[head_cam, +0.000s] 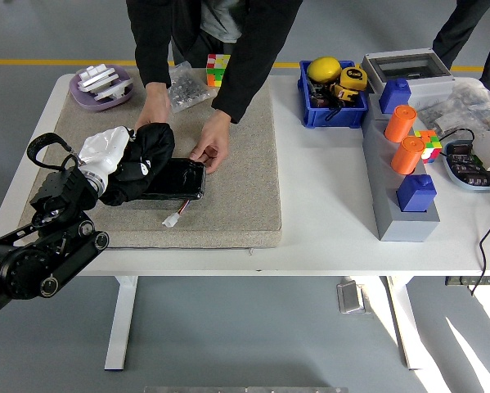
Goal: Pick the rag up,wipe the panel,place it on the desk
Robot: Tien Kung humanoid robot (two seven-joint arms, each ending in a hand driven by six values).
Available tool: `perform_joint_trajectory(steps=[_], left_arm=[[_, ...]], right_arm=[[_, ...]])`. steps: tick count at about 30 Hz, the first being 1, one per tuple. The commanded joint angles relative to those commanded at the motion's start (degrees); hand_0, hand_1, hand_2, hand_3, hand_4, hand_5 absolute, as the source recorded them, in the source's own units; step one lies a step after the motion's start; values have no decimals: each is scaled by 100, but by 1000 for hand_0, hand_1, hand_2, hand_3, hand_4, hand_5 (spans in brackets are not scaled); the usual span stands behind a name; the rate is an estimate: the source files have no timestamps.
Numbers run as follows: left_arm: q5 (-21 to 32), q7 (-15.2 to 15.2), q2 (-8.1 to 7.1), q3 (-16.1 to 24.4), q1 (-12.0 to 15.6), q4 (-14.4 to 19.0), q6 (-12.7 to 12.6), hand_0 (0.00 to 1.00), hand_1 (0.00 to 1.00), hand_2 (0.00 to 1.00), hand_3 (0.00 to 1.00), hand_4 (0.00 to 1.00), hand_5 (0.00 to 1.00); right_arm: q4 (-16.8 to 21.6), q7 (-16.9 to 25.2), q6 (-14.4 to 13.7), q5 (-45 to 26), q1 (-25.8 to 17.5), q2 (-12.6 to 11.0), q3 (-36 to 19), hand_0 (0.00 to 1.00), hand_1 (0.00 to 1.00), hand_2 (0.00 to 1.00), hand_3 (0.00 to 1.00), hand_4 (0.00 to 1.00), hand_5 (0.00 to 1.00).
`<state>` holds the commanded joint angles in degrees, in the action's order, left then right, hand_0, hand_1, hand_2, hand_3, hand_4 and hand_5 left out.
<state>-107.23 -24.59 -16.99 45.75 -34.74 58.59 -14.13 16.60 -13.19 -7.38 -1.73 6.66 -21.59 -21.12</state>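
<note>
A black rag (142, 160) is bunched under my white left hand (104, 155), which is shut on it at the left end of a glossy black panel (176, 179). The panel lies flat on a beige mat (236, 155), and a small white cable plug (173, 219) trails from it. A person at the far side steadies the panel: one hand (212, 147) presses its right end, the other hand (153, 110) rests by the rag's top edge. My right hand is out of view.
A purple dish (103, 87) of parts, a bag (187, 84) and a colour cube (218, 69) sit at the back. A blue bin (333, 90), a grey block (400, 176) with orange and blue parts, and cluttered trays (474, 164) fill the right side.
</note>
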Motion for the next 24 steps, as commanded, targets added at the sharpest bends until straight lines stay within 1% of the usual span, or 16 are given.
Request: perform_joint_trajectory(steps=[2, 8, 18, 22, 24], left_arm=[[-23, 6, -51, 119, 40, -58, -6, 186, 142, 496, 456, 187, 2], [-29, 43, -187, 285, 107, -160, -38, 186, 143, 497, 457, 189, 2], [-145, 73, -389, 803, 327, -281, -81, 186, 147, 495, 456, 195, 2], [-162, 128, -459, 930, 365, -307, -135, 186, 147, 495, 456, 195, 2], [-143, 234, -507, 1015, 375, -376, -219, 186, 149, 493, 457, 199, 2]], right_arm=[[0, -1, -4, -3, -4, 0, -5, 661, 652, 670, 568, 949, 470], [2, 3, -2, -17, 2, -1, 3, 662, 652, 670, 568, 949, 470], [10, -16, -9, 4, -19, -2, -24, 661, 650, 670, 568, 951, 471], [10, -9, -5, -5, -16, -5, -13, 661, 650, 670, 568, 951, 471], [11, -5, -4, -13, -11, -3, -5, 658, 650, 670, 568, 951, 471]])
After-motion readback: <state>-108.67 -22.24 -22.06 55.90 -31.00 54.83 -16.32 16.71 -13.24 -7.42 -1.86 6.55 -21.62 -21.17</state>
